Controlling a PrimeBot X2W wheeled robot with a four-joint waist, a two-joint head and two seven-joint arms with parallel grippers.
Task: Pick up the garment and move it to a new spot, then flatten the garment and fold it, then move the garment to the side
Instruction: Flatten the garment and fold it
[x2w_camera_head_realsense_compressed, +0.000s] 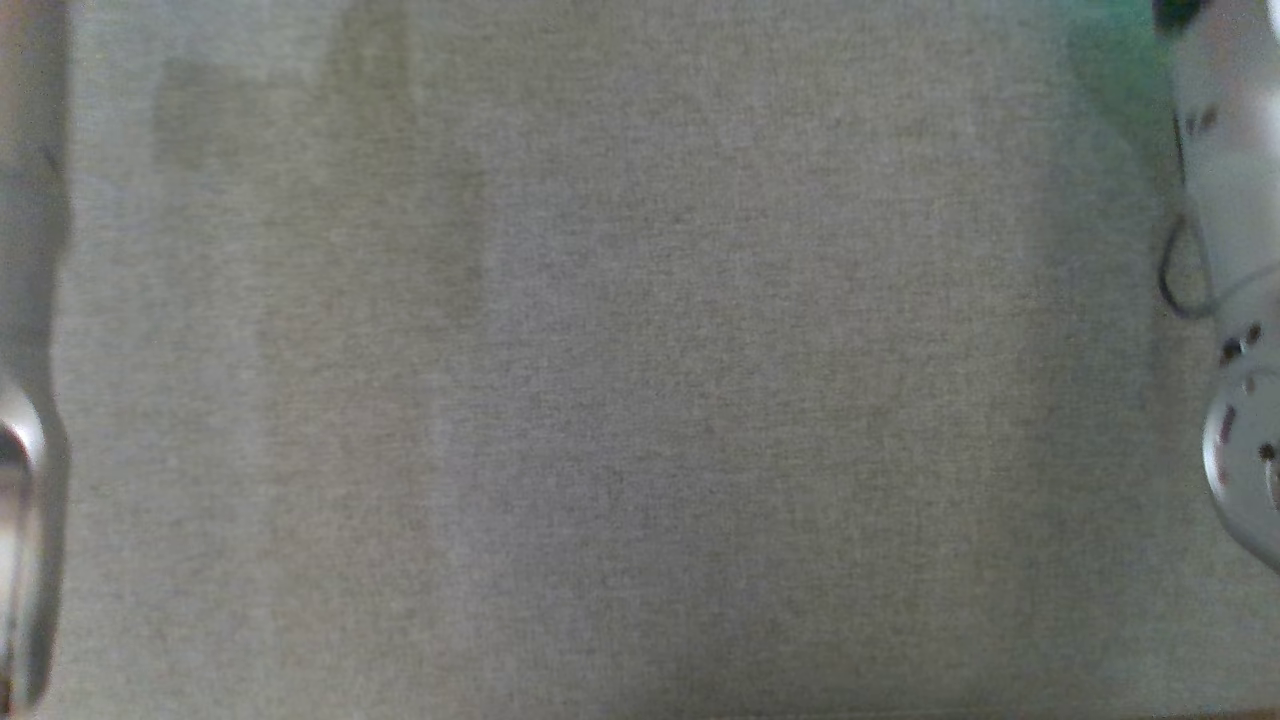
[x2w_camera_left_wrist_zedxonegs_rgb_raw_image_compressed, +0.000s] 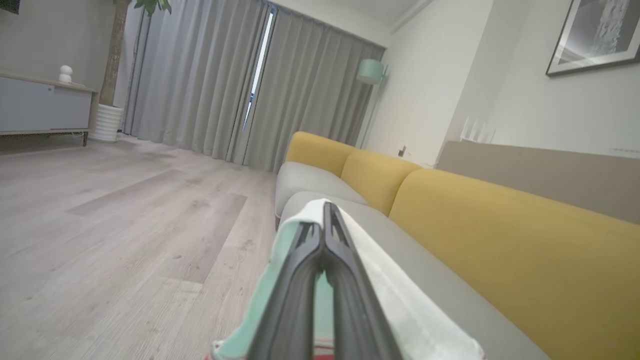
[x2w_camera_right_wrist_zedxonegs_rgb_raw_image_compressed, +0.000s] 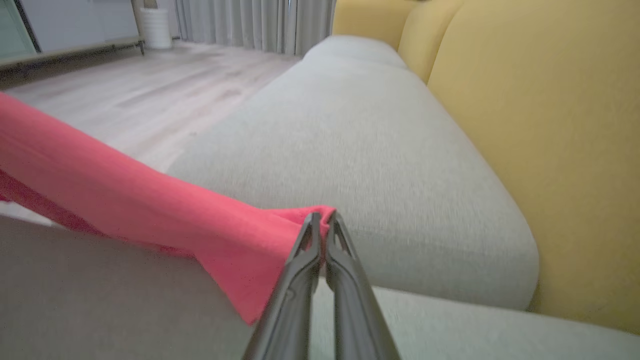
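Note:
The garment is cloth in red and white. In the right wrist view its red part stretches taut to the left above the grey sofa seat, and my right gripper is shut on its end. In the left wrist view my left gripper is shut on a white fold of the garment, which wraps around the fingers. The head view looks straight down on the seat fabric, with my pale right forearm at the right edge and a blurred arm part at the left edge.
Yellow back cushions run along the far side of the seat. A pale wooden floor lies off the front edge. Grey curtains, a mint floor lamp, a low cabinet and a potted tree stand beyond.

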